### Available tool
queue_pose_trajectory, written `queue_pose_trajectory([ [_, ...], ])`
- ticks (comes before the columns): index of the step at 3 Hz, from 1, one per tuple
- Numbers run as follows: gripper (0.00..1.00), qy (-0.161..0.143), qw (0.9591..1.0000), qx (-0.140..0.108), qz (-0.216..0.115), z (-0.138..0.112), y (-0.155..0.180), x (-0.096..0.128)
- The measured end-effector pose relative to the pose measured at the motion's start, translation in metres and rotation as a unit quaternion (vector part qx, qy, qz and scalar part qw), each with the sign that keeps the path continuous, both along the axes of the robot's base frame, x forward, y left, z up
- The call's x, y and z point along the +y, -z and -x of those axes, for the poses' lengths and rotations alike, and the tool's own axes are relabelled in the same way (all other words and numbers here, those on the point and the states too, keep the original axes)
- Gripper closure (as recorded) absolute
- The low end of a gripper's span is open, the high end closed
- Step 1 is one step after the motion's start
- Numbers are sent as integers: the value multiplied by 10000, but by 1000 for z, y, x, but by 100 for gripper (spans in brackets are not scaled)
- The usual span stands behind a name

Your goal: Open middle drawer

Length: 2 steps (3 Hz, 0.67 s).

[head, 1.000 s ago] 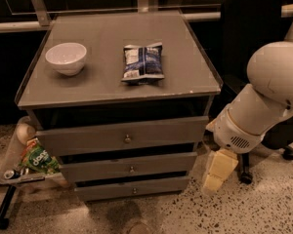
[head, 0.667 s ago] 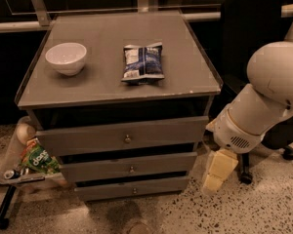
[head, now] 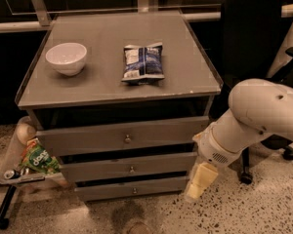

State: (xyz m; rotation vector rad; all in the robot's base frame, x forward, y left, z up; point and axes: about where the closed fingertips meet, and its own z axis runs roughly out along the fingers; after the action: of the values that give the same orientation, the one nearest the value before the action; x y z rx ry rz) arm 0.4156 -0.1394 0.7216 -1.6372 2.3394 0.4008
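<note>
Floor (head: pixel 268 208) is speckled terrazzo, dim warm lighting. Grey cabinet (head: pixel 102 84) stands centre frame with a flat top and three stacked drawer fronts facing the camera. On the top: white bowl (head: pixel 66 57) at left, upright; blue-and-white snack bag (head: pixel 143 62) lying flat near the centre, well apart from the bowl. Top drawer front (head: pixel 88 139) is the tallest and widest, with a small round knob at its middle. The middle drawer (head: pixel 97 170) sits directly beneath it, a dark gap above and below, its knob (head: pixel 132 169) centred on the panel; the front lies roughly in line with the other two and does not look pulled out. Bottom drawer front (head: pixel 102 191) is the narrowest and is just above the floor. Robot arm (head: pixel 256 113), white and bulky, enters from the right edge and slopes down to the left. Gripper (head: pixel 194 193) is cream-coloured, points down at the floor, and hangs just off the cabinet's lower right front corner, level with the right ends of the middle and bottom fronts and well apart from the middle knob. Whether it touches the cabinet cannot be told. Released or clenched: cannot tell; nothing is seen held in it. Black office chair (head: pixel 251 38) stands behind the arm at right. Green packet (head: pixel 39 160) lies in a clear plastic bin at the cabinet's left side, with a rounded beige object (head: pixel 25 130) just above it.
</note>
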Motion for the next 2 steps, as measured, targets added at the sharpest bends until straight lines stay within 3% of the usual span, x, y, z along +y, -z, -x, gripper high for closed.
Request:
queue_pose_trajectory([
  [1, 0, 93, 9992, 274, -284, -5, 33, 11],
  [2, 0, 93, 9992, 274, -284, -5, 33, 11],
])
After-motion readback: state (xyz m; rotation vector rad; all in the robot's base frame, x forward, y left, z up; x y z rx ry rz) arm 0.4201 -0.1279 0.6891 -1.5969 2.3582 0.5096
